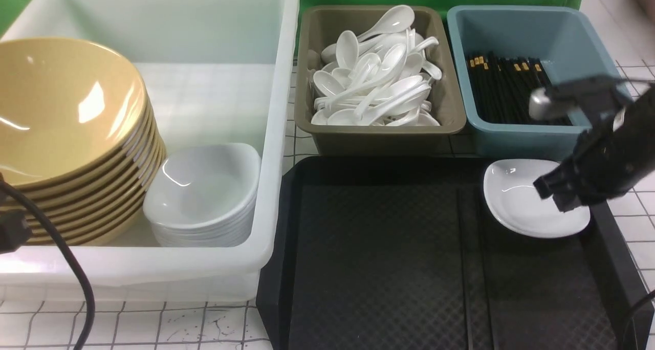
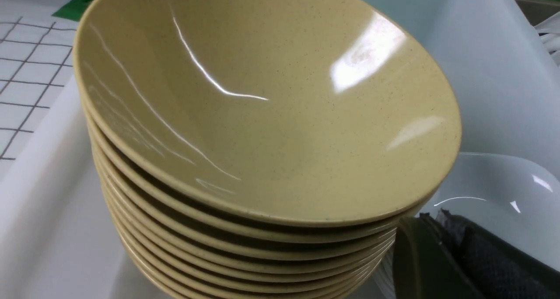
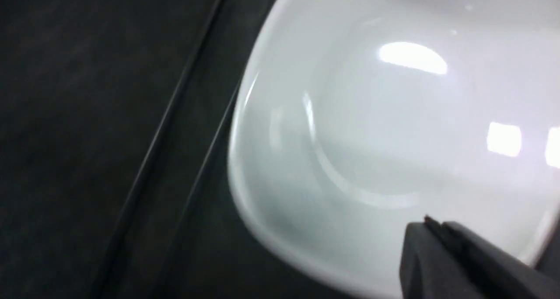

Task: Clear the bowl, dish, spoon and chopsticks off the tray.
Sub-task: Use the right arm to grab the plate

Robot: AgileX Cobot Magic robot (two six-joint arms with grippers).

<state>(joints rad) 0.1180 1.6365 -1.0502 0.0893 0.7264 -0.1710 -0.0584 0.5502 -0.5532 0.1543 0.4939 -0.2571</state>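
The black tray (image 1: 378, 247) holds a small white dish (image 1: 517, 206) at its far right corner and two black chopsticks. My right gripper (image 1: 555, 196) hangs just over the dish's right side. In the right wrist view its jaws (image 3: 429, 224) are shut and empty above the dish (image 3: 372, 137). A mustard-yellow bowl (image 1: 61, 104) tops a stack in the white tub. My left gripper (image 2: 433, 216) is beside that stack (image 2: 262, 115), jaws together and empty. Spoons (image 1: 373, 79) fill the olive tub. Black chopsticks (image 1: 504, 86) lie in the blue tub.
The big white tub (image 1: 276, 135) stands left of the tray and also holds a stack of white dishes (image 1: 204, 196). The olive tub (image 1: 378, 135) and blue tub (image 1: 511, 140) stand behind the tray. The left arm's cable (image 1: 66, 258) crosses the tub's front left.
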